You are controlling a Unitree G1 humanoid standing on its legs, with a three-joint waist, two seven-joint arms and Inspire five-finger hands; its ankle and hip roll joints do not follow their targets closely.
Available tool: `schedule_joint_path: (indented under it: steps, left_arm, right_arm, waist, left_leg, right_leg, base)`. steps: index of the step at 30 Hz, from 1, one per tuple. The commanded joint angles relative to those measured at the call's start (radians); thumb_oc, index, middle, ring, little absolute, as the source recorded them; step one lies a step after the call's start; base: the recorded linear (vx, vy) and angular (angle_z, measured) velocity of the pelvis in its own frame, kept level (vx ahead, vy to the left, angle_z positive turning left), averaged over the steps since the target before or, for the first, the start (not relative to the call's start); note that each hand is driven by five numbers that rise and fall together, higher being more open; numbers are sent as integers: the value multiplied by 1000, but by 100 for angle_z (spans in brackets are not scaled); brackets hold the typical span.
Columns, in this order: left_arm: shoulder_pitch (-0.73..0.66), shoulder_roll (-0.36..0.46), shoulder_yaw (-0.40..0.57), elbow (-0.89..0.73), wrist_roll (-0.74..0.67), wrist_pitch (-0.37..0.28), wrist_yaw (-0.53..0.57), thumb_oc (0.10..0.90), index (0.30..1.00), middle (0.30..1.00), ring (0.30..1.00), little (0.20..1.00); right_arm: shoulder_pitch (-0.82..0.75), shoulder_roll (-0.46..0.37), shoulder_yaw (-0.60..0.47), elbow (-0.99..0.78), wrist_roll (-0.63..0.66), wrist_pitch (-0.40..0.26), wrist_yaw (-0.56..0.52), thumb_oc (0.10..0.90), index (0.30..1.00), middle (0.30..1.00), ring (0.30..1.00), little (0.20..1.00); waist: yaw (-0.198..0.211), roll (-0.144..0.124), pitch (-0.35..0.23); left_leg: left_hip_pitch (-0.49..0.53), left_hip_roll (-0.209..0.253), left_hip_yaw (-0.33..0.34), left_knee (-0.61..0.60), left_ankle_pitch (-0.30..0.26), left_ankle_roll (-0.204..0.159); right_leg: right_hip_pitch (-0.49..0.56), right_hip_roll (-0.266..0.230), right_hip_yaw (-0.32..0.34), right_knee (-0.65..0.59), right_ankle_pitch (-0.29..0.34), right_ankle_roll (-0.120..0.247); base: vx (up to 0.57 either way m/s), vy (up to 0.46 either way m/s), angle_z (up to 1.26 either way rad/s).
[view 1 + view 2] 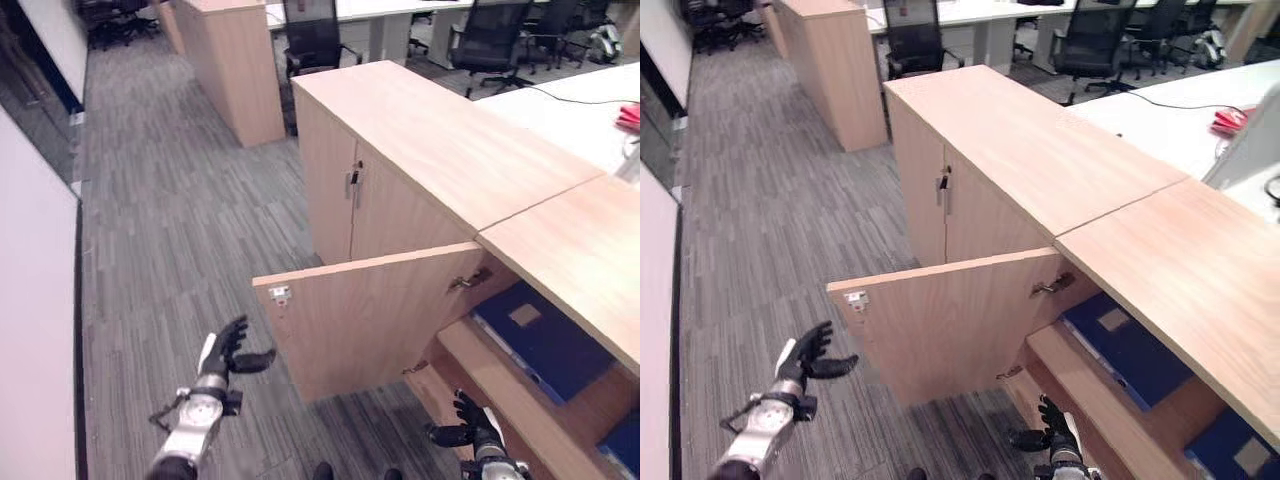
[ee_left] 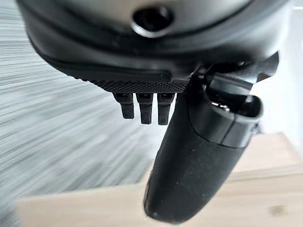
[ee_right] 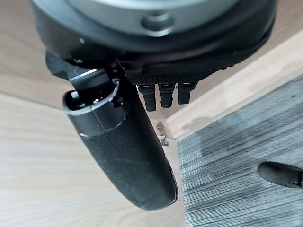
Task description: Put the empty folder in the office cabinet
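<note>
Standing open, the cabinet [image 1: 560, 290] has its door [image 1: 360, 315] swung out toward the carpet [image 1: 170, 200]. A blue folder [image 1: 545, 340] lies flat on the upper shelf [image 1: 510, 395]; a second blue one [image 1: 1230, 450] on the same shelf is cut off by the frame edge. Left hand [image 1: 232, 352] hangs over carpet beside the door's free edge, fingers relaxed, holding nothing. Right hand [image 1: 470, 422] hangs near the shelf front, fingers spread and empty. Bare carpet stretches to the left.
</note>
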Motion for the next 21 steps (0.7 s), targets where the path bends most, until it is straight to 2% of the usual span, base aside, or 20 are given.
schedule_joint_path:
  steps: [1,7,12,15,18,21]
  left_arm:
    - [-191,62,1,23,-47,-101,31,800,900,900,900,900]
    - [-365,90,-80,-17,-75,-97,30,800,900,900,900,900]
    - [-429,27,-150,-67,-103,-100,15,800,900,900,900,900]
    - [-385,-31,-179,-119,-119,-99,-8,800,900,900,900,900]
    - [-258,-94,-197,-177,-130,-94,-50,800,900,900,900,900]
    - [-129,-114,-210,-258,-145,-88,-96,800,900,900,900,900]
  right_arm:
    - [-27,-65,17,-64,-12,-54,-2,800,900,900,900,900]
    - [-38,-66,11,6,20,-45,-1,800,900,900,900,900]
    - [-53,-58,17,34,32,-37,-7,800,900,900,900,900]
    - [-59,-50,13,25,40,-33,-11,800,900,900,900,900]
    - [-50,-43,11,7,20,-30,-18,800,900,900,900,900]
    - [-49,-47,-16,15,17,-28,-28,800,900,900,900,900]
  waist:
    - [6,-2,-45]
    - [-18,-3,-50]
    - [-26,-10,-44]
    - [-28,-11,-35]
    - [-26,-5,-23]
    - [-22,8,-10]
  left_leg:
    - [24,129,12,9,-65,-127]
    - [34,141,19,5,-62,-134]
    - [33,146,8,7,-60,-136]
    - [30,152,4,11,-57,-140]
    - [30,164,2,14,-53,-146]
    - [22,173,-1,21,-46,-152]
  right_leg:
    - [28,-77,-7,43,-96,94]
    - [38,-67,-5,40,-98,91]
    - [37,-61,-7,55,-107,87]
    - [32,-57,-10,66,-112,81]
    - [31,-46,-11,70,-120,70]
    - [23,-38,-6,76,-125,61]
  base:
    - [1,-25,-18]
    - [11,-32,-6]
    - [11,-48,3]
    - [9,-61,13]
    - [0,-83,9]
    - [-37,-71,1]
